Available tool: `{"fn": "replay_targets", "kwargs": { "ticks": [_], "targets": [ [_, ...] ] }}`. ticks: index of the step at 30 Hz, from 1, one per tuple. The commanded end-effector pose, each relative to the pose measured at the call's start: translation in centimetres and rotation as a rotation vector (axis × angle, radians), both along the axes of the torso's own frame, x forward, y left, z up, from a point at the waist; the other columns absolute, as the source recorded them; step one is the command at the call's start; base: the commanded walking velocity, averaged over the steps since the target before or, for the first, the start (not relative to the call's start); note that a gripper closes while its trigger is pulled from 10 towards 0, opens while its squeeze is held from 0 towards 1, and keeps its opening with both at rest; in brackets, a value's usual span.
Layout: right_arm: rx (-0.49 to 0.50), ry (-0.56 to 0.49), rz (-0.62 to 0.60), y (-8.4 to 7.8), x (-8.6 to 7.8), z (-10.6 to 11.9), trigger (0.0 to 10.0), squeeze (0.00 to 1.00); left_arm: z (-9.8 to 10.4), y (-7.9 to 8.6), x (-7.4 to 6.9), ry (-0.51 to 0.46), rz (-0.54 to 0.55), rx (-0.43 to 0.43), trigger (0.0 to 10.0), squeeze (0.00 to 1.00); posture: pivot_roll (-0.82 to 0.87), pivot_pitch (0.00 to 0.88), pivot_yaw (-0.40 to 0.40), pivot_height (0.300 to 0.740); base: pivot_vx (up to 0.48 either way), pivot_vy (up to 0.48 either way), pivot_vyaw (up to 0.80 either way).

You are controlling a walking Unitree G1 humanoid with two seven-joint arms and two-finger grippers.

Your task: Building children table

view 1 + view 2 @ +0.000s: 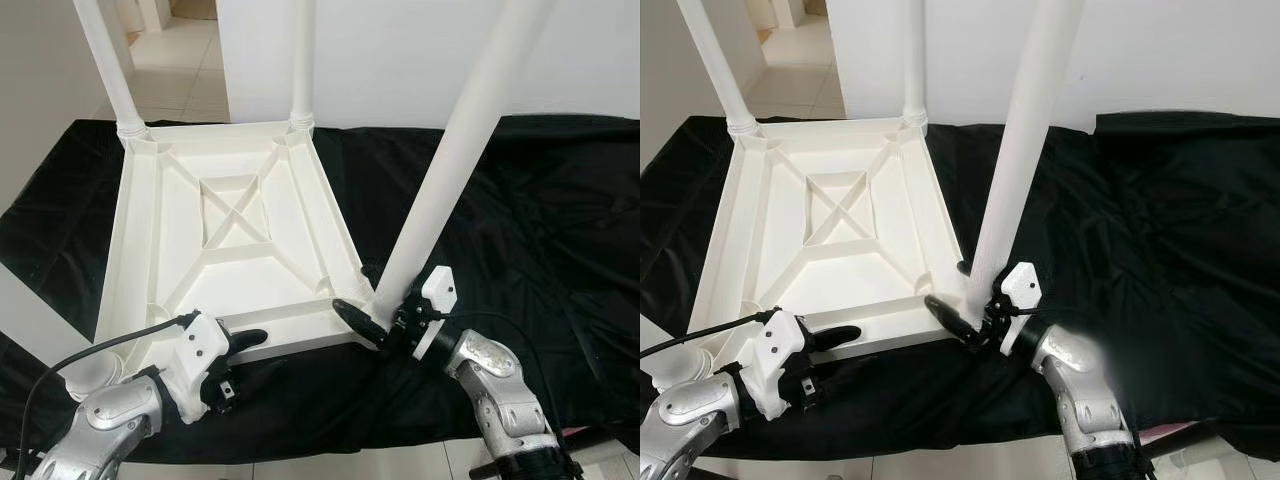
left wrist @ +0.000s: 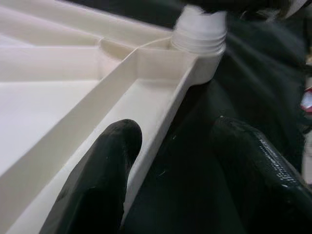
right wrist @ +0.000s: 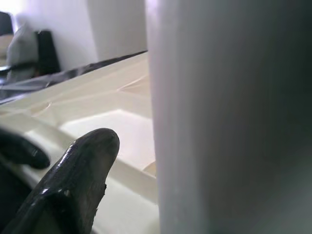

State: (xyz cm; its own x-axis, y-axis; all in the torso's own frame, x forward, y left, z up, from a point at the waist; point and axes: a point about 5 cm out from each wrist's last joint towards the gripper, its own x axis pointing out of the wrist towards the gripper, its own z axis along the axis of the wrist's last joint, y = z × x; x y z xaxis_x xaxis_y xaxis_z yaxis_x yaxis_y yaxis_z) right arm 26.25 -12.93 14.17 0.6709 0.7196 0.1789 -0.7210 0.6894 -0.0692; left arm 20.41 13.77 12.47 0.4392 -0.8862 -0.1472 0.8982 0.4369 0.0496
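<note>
A white plastic children's table [image 1: 235,215] lies upside down on a black cloth [image 1: 540,220]. Legs stand up from its far left [image 1: 108,60], far right [image 1: 303,60] and near right [image 1: 455,140] corners. My left gripper [image 1: 270,352] is open and straddles the near rim [image 2: 161,122]: one finger [image 2: 105,165] lies inside the rim, the other [image 2: 253,165] outside over the cloth. My right gripper [image 1: 950,286] is open at the foot of the near right leg [image 3: 229,117], which stands between its fingers; the one finger in view [image 3: 83,170] is apart from the leg. My left arm partly hides the near left corner [image 1: 90,375].
The cloth spreads wide to the right of the table, wrinkled. A white wall [image 1: 400,50] rises just behind it. Tiled floor [image 1: 185,50] runs back through an opening at the far left. Pale floor [image 1: 330,468] shows at the cloth's front edge.
</note>
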Motion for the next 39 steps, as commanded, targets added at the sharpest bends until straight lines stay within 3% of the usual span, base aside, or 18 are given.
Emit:
{"fn": "replay_targets", "kwargs": {
  "ticks": [1,7,10,17,22,25,27,29,30,33,39],
  "targets": [
    [0.017,-0.006,-0.024,0.2,-0.3,0.4,10.0,0.00,-0.4,-0.6,-0.7,0.029,-0.036,0.000,10.0,0.00,0.04,0.078,-0.064,0.740,0.000,0.000,0.00],
    [0.032,0.029,0.012,0.4,-1.4,0.2,10.0,0.00,-0.9,0.7,-0.3,0.047,-0.004,0.036,10.0,0.00,0.04,0.082,-0.072,0.740,0.000,0.000,0.00],
    [0.015,0.077,0.137,0.6,-3.1,0.1,10.0,0.00,-0.9,1.2,-0.2,0.058,-0.007,0.068,10.0,0.00,0.04,0.092,-0.070,0.740,0.000,0.000,0.00],
    [-0.054,0.112,0.208,0.0,-3.9,-0.2,10.0,0.00,-0.9,0.2,-0.8,0.071,-0.050,0.070,10.0,0.00,0.03,0.098,-0.064,0.740,0.000,0.000,0.00],
    [-0.030,0.063,0.053,-0.2,-2.4,0.5,10.0,0.00,-0.6,-1.1,-0.9,0.053,-0.060,0.040,10.0,0.00,0.04,0.112,-0.070,0.740,0.000,0.000,0.00],
    [-0.022,0.050,0.027,-0.2,-2.1,0.7,10.0,0.00,-0.5,-1.4,-0.9,0.050,-0.062,0.033,10.0,0.00,0.04,0.112,-0.070,0.740,0.000,0.000,0.00],
    [0.042,0.040,-0.061,0.1,-1.7,1.4,10.0,0.00,-0.5,-2.6,-1.1,0.026,-0.054,0.011,10.0,0.00,0.04,0.123,-0.071,0.740,0.000,0.000,0.00],
    [0.042,0.040,-0.061,0.1,-1.7,1.4,10.0,0.00,-0.5,-2.6,-1.1,0.026,-0.054,0.011,10.0,0.00,0.04,0.123,-0.071,0.740,0.000,0.000,0.00],
    [0.101,0.028,-0.158,0.5,-1.6,2.1,10.0,0.00,-0.2,-3.6,-1.1,0.014,-0.022,-0.028,10.0,0.00,0.04,0.140,-0.074,0.740,0.000,0.000,0.00],
    [0.139,0.027,-0.211,0.7,-1.7,2.4,10.0,0.00,0.2,-3.9,-0.6,0.000,0.017,-0.058,10.0,0.00,0.03,0.142,-0.073,0.740,0.000,0.000,0.00],
    [0.171,0.026,-0.227,1.2,-2.6,2.4,10.0,0.00,1.2,-3.6,0.3,-0.036,0.069,-0.083,10.0,0.00,0.01,0.155,-0.070,0.740,0.000,0.000,0.00]
  ]
}}
